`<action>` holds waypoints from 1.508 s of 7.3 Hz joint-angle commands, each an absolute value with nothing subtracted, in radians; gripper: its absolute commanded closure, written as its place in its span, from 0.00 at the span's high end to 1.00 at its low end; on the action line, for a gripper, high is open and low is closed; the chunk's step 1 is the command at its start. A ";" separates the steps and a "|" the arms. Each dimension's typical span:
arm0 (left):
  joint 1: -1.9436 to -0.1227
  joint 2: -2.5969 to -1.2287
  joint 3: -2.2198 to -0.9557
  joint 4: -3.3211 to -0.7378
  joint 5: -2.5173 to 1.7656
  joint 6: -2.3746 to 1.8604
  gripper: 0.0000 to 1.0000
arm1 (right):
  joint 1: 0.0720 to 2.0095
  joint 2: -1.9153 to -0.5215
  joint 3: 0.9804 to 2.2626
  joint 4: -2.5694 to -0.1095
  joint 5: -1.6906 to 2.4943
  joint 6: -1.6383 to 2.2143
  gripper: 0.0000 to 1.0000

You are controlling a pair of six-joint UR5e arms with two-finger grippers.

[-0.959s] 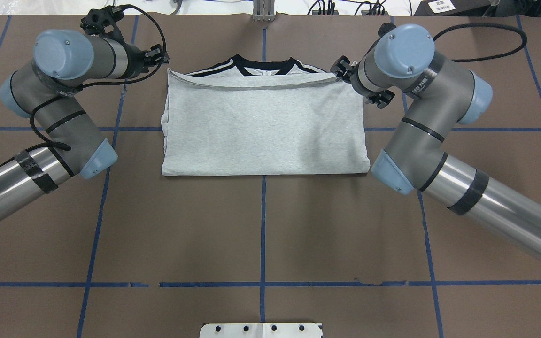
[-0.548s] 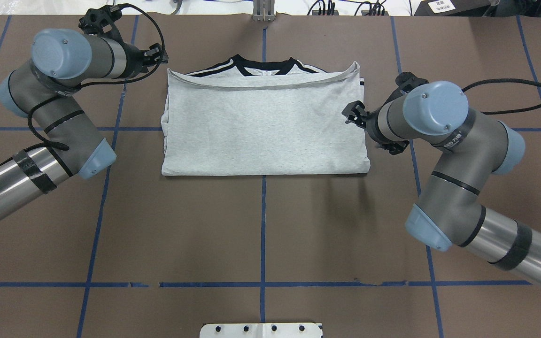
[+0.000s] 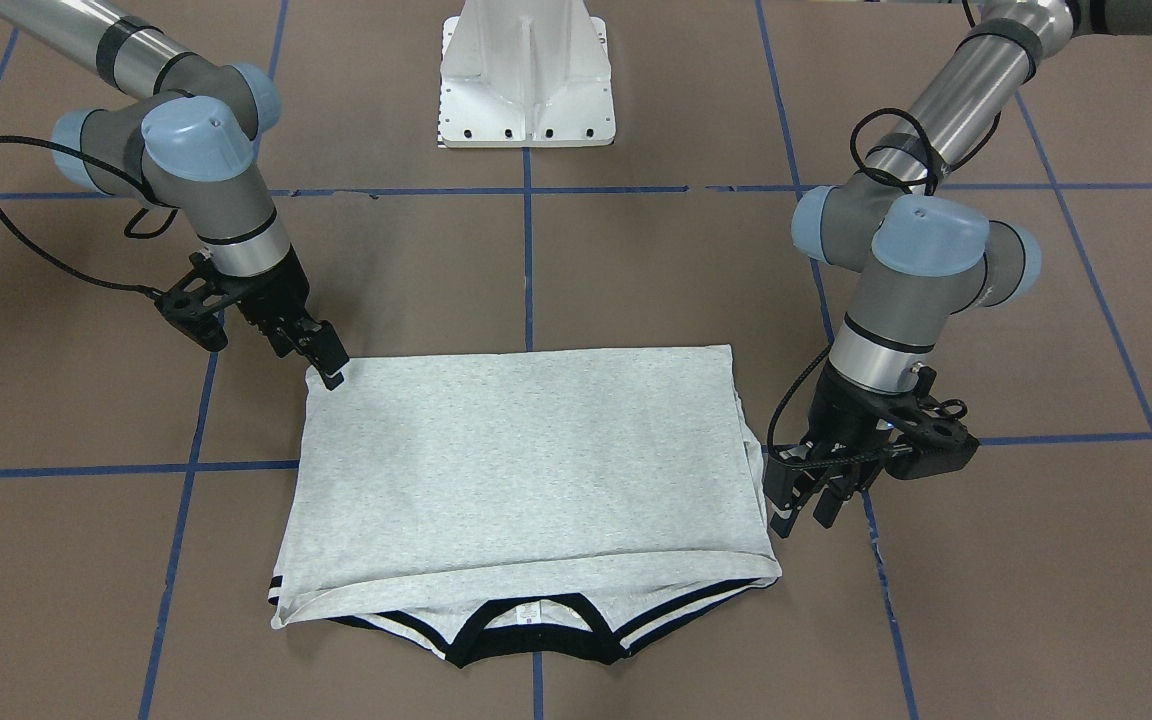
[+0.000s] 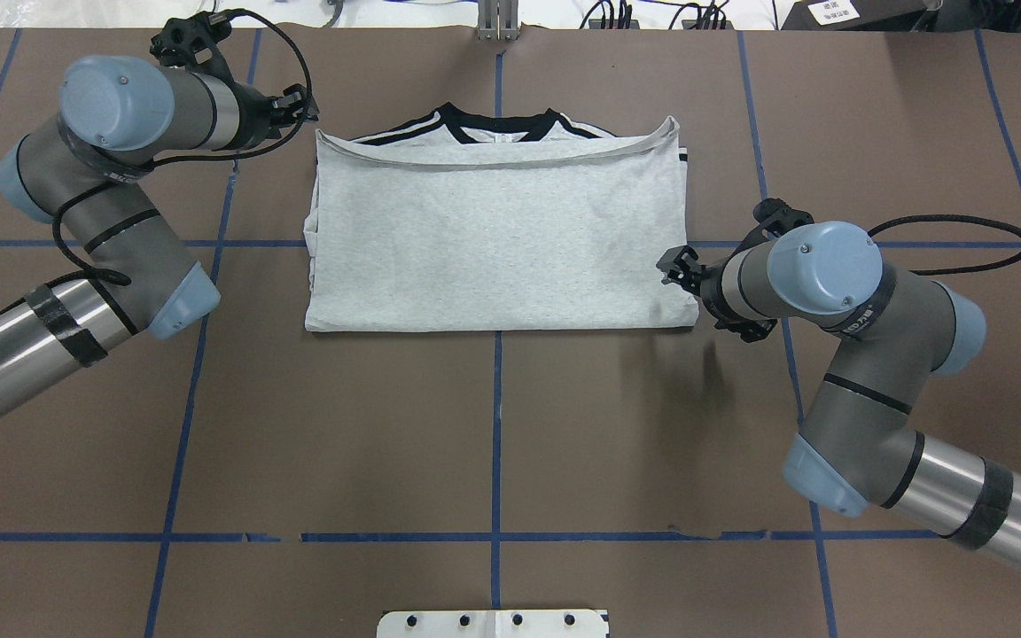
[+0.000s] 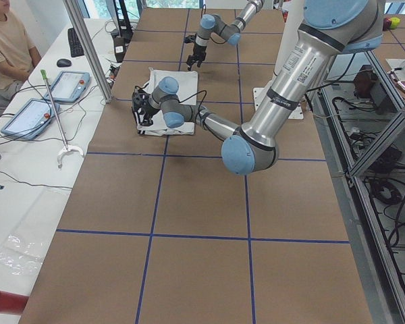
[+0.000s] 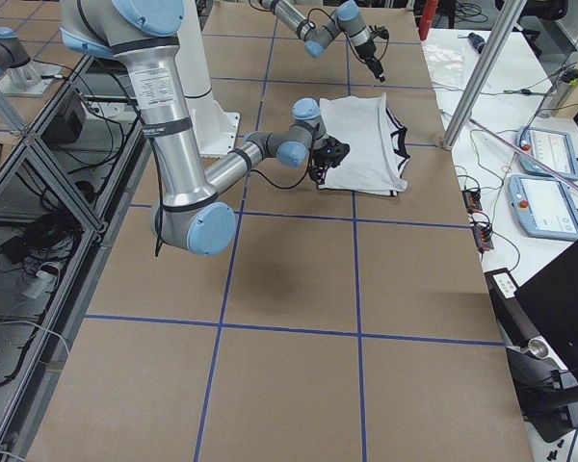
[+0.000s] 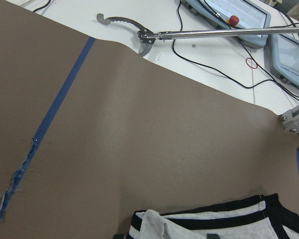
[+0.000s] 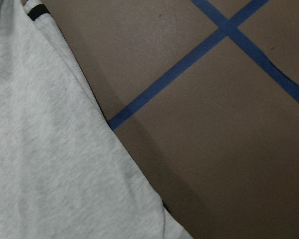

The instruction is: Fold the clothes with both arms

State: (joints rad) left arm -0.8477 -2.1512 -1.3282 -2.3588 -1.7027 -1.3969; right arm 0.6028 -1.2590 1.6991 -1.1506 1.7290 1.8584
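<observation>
The grey T-shirt (image 4: 493,239) lies folded into a rectangle on the brown table, its black collar (image 3: 526,630) and striped shoulders showing past the far edge. My left gripper (image 4: 305,106) hovers open just off the shirt's far-left corner, seen beside the cloth in the front-facing view (image 3: 801,512). At the near-right corner my right gripper (image 4: 679,268) stands open, one fingertip (image 3: 334,376) at the corner of the cloth. Neither holds cloth. The right wrist view shows the shirt's edge (image 8: 50,164) on bare table.
Blue tape lines (image 4: 496,425) grid the table. The white pedestal base (image 3: 526,75) stands at the near edge. Beyond the far edge is a white bench with tablets (image 5: 71,84), cables and a reach tool (image 7: 139,35); a person (image 5: 7,40) sits there.
My right gripper let go of the hem at the far-right corner and swung back along the shirt's right edge to its near-right corner. The left arm barely moved.
</observation>
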 commanded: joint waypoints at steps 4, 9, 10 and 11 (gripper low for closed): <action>-0.848 -2.143 -1.322 -2.378 -1.701 -1.391 0.63 | 0.595 -1.233 1.674 -1.149 1.733 1.855 0.00; -0.850 -2.141 -1.354 -2.381 -1.706 -1.396 0.62 | 0.577 -1.336 2.043 -1.358 1.827 1.877 0.00; -0.850 -2.140 -1.376 -2.378 -1.724 -1.399 0.62 | 0.542 -1.335 2.154 -1.516 1.918 1.920 0.00; -0.851 -2.125 -1.396 -2.378 -1.765 -1.401 0.62 | 0.519 -1.341 2.234 -1.620 1.990 1.934 0.00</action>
